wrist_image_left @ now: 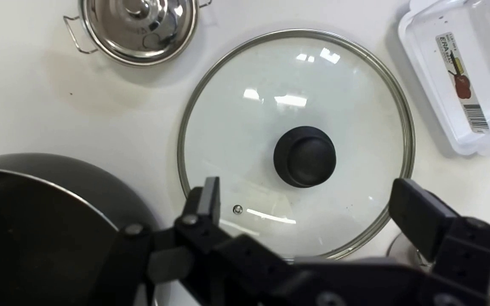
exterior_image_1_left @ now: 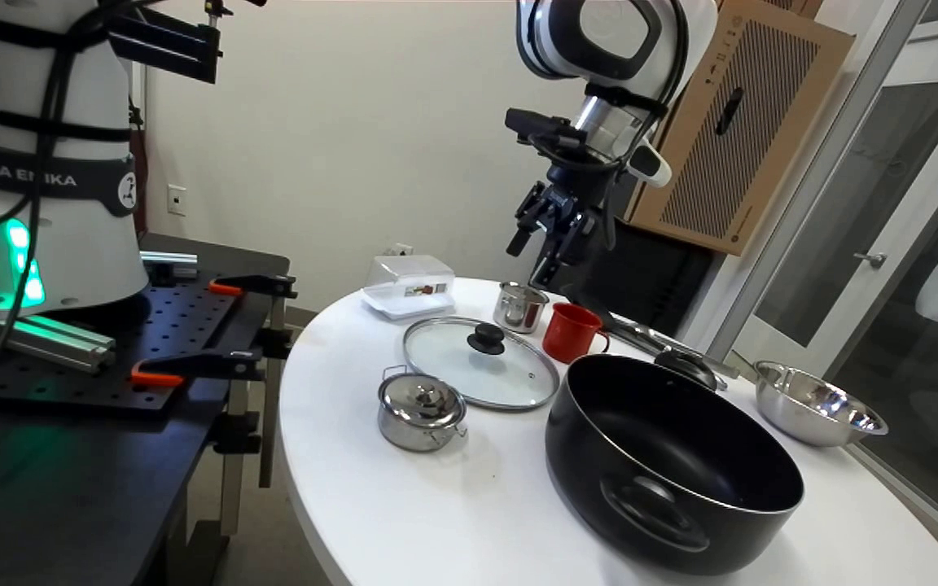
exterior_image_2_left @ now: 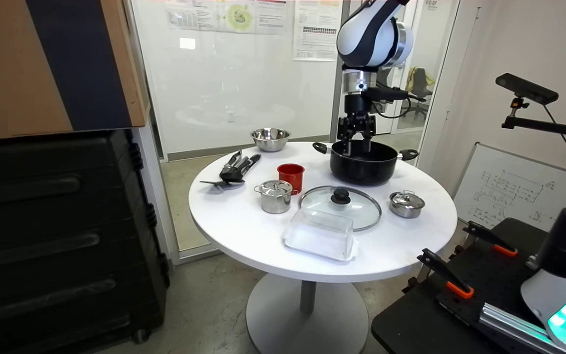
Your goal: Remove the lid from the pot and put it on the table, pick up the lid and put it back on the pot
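Gripper (wrist_image_left: pixel 306 191) hangs over the lid (exterior_image_1_left: pixel 481 370)

Jaws stand apart, empty. For the likely pickup, centre them over the knob (wrist_image_left: pixel 305 157), descend straight, close, lift level. Flat on the table (exterior_image_1_left: pixel 404 505) beside the uncovered pot (exterior_image_1_left: pixel 591 480), the round lid points knob-up and has no long axis.

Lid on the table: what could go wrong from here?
Once pinched, the rounded knob could slip from the end effector, dropping the glass lid. The shallow steel pot and clear plastic container sit near the lid; a sideways lift may bump them. The black pot stands open; a misaligned lid might land crooked.
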Available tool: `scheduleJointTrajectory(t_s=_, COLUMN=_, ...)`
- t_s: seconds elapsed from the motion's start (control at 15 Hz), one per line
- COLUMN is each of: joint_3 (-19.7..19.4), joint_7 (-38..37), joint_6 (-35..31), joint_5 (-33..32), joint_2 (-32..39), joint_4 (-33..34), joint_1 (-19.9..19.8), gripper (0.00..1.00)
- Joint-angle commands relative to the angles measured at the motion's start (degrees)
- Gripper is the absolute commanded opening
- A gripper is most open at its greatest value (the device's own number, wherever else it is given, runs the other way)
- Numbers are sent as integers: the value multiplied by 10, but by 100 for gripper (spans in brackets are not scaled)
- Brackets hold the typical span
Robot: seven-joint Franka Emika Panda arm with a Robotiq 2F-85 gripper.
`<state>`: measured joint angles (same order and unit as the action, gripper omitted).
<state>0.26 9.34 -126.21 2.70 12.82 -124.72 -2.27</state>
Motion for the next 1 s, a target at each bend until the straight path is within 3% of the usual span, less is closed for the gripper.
scheduleJointTrajectory(t_s=0.0, joint_3=-1, joint_7=0, joint_6=2, joint_5=0, joint_2=0, joint_4=1, joint_1=1, gripper=100)
scheduleJointTrajectory(t_s=0.33, joint_3=4, joint_7=6, joint_6=-4, joint_5=-16, joint_2=14, joint_4=5, joint_1=9, gripper=100)
scheduleJointTrajectory(t_s=0.93, joint_3=17, joint_7=-18, joint_6=-57, joint_5=-138, joint_2=102, joint_4=26, joint_1=66, gripper=100)
